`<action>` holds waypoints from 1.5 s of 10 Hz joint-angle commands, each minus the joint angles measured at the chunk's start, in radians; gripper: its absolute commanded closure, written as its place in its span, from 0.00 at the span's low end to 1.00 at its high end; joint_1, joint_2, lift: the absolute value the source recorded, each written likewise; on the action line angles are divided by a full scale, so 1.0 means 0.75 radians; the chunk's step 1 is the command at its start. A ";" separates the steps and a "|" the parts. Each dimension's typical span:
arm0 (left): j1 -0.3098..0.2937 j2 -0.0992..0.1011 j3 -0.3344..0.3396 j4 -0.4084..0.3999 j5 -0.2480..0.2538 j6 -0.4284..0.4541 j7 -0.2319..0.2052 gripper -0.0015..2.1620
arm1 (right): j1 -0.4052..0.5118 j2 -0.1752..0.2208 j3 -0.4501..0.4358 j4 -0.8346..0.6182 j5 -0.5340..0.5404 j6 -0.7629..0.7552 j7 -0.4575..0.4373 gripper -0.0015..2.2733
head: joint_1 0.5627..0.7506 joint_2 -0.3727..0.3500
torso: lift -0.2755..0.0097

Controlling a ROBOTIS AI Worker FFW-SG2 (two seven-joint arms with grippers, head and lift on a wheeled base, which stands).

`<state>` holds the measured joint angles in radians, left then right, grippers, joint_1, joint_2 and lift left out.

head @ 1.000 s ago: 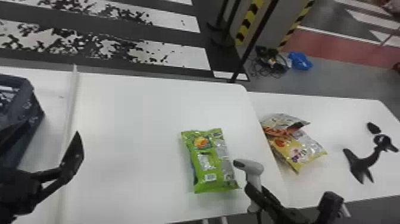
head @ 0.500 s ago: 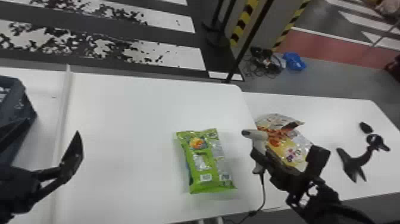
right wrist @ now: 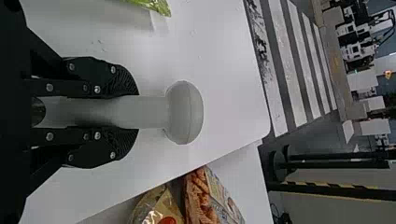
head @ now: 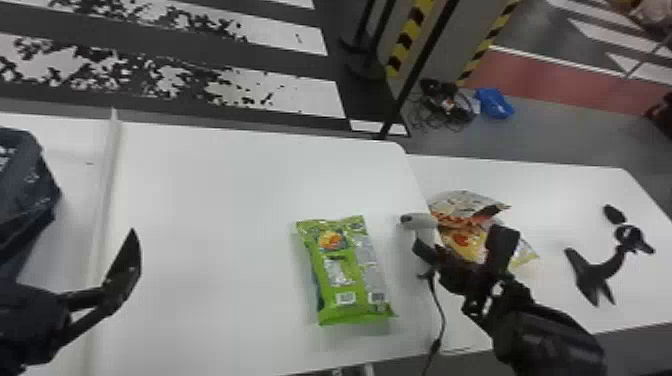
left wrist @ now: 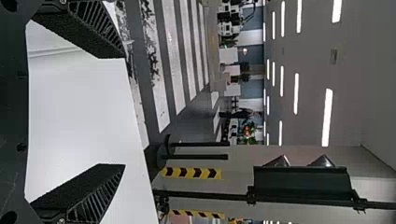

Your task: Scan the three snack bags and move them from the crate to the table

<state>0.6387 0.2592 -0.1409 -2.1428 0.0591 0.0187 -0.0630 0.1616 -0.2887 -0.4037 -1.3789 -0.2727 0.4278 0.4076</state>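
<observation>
White table (head: 220, 195) in the head view bears the green snack bag (head: 340, 272), lying flat: likely light, soft and crinkly, best pinched across its middle. Left wrist view: the left gripper (left wrist: 125, 111) points forward, empty, fingers spread. Right wrist view: the right gripper (right wrist: 138, 112) clasps the scanner (right wrist: 184, 112) by its handle.

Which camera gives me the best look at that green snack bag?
The head view: the green snack bag lies whole on the white table there, printed side up, with nothing in front of it. The right wrist view catches a green corner of it at the picture's edge.
</observation>
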 commanded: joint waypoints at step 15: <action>-0.019 0.004 -0.041 -0.004 -0.028 0.072 0.000 0.01 | -0.040 -0.024 0.152 -0.143 -0.103 0.443 0.324 0.03 | 0.70 0.09 | 0.75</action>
<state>0.6243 0.2623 -0.1727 -2.1455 0.0377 0.0730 -0.0629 0.1449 -0.3090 -0.3158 -1.5139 -0.3717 0.7962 0.6506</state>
